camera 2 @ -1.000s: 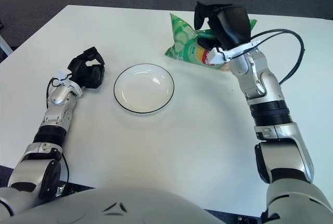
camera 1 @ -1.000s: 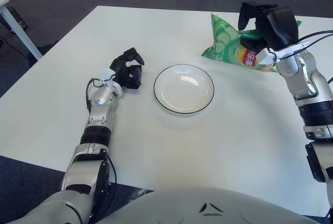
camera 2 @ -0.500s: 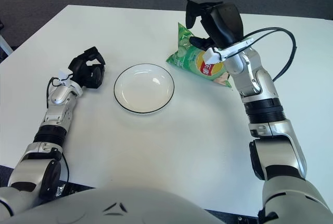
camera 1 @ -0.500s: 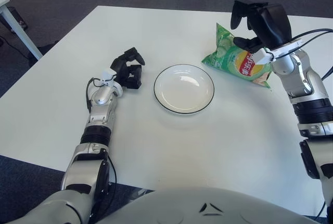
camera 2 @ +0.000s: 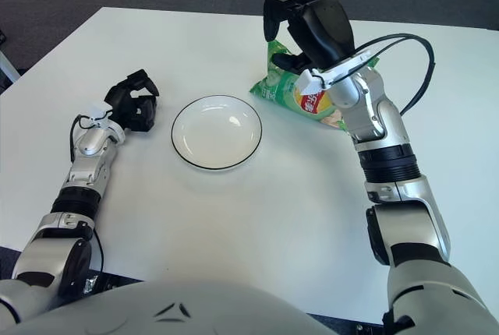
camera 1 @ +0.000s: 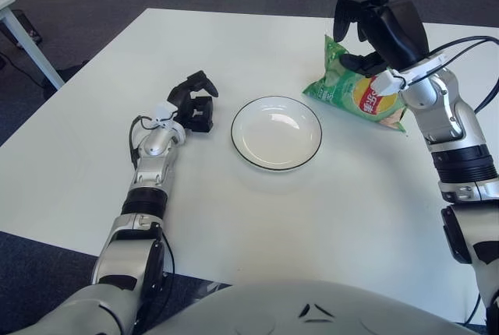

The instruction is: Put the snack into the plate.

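Note:
The green snack bag (camera 1: 352,90) sits on the white table just right of the plate, its far-left corner sticking up. My right hand (camera 1: 373,35) is over the bag's far edge. Its thumb presses on the bag's front, and its upper fingers (camera 1: 348,9) stick up above the bag. The bag's far right part is hidden behind the hand. The white plate with a dark rim (camera 1: 276,132) lies empty at the table's middle. My left hand (camera 1: 195,106) rests on the table left of the plate, fingers curled, holding nothing.
The white table (camera 1: 257,218) reaches to the front edge near my body. Its left edge drops to dark carpet, where another table's white leg (camera 1: 31,51) stands at the far left. A black cable (camera 1: 472,43) loops off my right forearm.
My right hand has turned the snack bag and brought it slightly nearer the front. In the last half second the hand shifted a little further left while the bag stayed. The left hand has not moved.

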Controlling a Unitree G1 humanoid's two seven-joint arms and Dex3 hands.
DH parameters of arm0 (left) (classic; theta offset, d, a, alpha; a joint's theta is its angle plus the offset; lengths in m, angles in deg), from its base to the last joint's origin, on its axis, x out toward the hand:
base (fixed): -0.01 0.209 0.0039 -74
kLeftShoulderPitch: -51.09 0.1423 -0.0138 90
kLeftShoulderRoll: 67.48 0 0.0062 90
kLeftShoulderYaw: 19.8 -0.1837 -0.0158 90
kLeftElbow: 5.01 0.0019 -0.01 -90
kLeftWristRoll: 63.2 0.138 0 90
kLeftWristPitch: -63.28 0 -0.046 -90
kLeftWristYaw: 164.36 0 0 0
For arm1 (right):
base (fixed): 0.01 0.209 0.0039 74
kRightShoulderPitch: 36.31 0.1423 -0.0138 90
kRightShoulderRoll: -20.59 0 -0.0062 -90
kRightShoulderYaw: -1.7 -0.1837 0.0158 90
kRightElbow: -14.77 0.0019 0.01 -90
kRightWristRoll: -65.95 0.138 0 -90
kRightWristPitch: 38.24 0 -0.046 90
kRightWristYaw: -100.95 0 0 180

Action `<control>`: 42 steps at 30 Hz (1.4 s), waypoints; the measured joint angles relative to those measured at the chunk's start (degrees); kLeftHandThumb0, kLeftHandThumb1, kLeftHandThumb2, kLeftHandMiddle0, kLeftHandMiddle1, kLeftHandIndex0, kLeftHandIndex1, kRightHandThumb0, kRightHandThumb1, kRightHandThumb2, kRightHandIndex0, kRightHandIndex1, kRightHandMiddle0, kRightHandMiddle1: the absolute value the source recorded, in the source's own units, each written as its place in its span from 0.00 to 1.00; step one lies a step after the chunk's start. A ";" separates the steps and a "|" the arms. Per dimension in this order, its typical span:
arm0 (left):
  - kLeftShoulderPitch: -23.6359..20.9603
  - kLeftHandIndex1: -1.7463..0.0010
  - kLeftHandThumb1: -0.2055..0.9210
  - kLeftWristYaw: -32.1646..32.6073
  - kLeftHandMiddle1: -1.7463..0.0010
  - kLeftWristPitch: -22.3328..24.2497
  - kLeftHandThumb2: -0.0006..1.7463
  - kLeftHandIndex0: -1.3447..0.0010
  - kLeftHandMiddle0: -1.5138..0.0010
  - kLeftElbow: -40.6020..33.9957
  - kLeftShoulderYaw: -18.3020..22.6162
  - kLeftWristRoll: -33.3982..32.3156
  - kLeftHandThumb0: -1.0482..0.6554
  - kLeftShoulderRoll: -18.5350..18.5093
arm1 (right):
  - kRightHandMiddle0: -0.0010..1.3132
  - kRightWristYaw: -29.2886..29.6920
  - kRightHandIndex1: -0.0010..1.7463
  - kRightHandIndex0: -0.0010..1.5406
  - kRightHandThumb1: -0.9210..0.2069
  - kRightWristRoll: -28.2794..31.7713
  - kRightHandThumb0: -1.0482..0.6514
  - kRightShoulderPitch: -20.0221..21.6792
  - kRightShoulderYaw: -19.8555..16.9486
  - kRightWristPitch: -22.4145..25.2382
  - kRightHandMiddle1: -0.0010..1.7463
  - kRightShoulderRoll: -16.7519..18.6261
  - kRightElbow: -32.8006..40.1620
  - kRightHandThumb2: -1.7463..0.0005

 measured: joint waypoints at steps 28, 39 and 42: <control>1.80 0.00 0.41 3.97 0.00 3.93 0.80 0.51 0.19 -4.82 -1.63 2.37 0.32 -0.35 | 0.03 -15.00 0.87 0.17 0.08 -3.38 0.11 -0.66 0.20 0.55 0.87 -9.23 4.97 0.66; 1.91 0.00 0.41 3.85 0.00 4.37 0.79 0.51 0.18 -4.88 -1.75 2.36 0.32 -0.57 | 0.00 -17.95 0.57 0.02 0.00 -5.98 0.02 -1.30 0.23 0.65 0.66 -12.70 4.75 0.64; 1.89 0.00 0.41 3.85 0.00 4.36 0.79 0.51 0.18 -4.87 -1.74 2.35 0.32 -0.57 | 0.00 -18.83 0.45 0.01 0.00 -6.11 0.01 -1.30 0.30 0.80 0.59 -13.10 4.72 0.63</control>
